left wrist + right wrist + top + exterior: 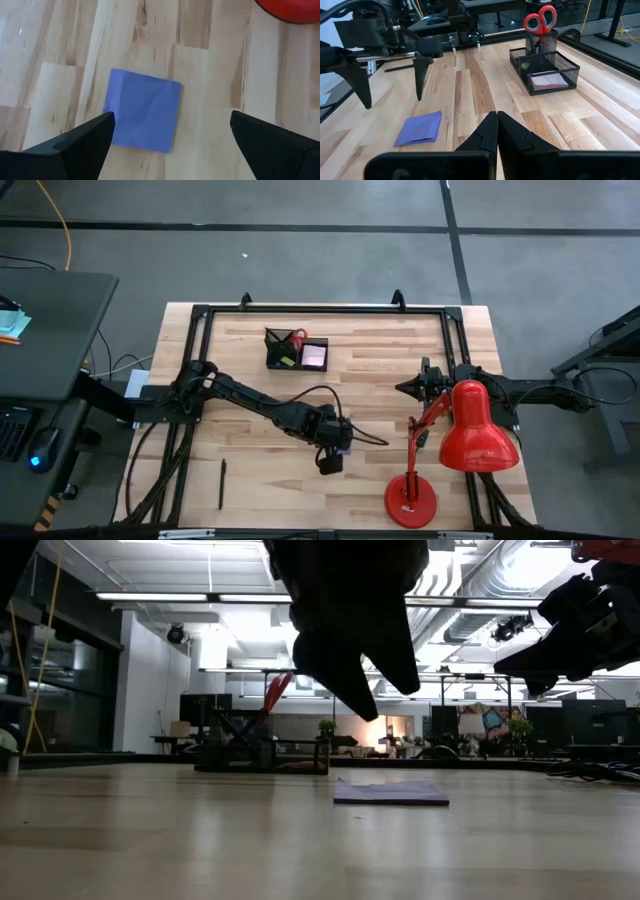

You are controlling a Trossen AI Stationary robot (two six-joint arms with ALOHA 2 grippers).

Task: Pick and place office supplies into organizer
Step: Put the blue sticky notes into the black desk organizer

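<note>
A purple sticky-note pad [145, 110] lies flat on the wooden table near its middle, also seen in the low view [390, 792] and the right wrist view [420, 127]. My left gripper [171, 120] hangs open above it, pointing steeply down, one finger on either side of the pad and clear of it [393, 103]. The black mesh organizer [297, 350] stands at the far middle. It holds red-handled scissors [540, 20] upright in one compartment and a pink pad [547, 80] in another. My right gripper [496, 125] waits shut at the table's right side.
A red desk lamp stands at the near right, its shade [478, 435] over the table and its round base [410, 500] near the front edge. A thin dark pen [222, 483] lies at the near left. A black metal frame [320, 310] borders the table.
</note>
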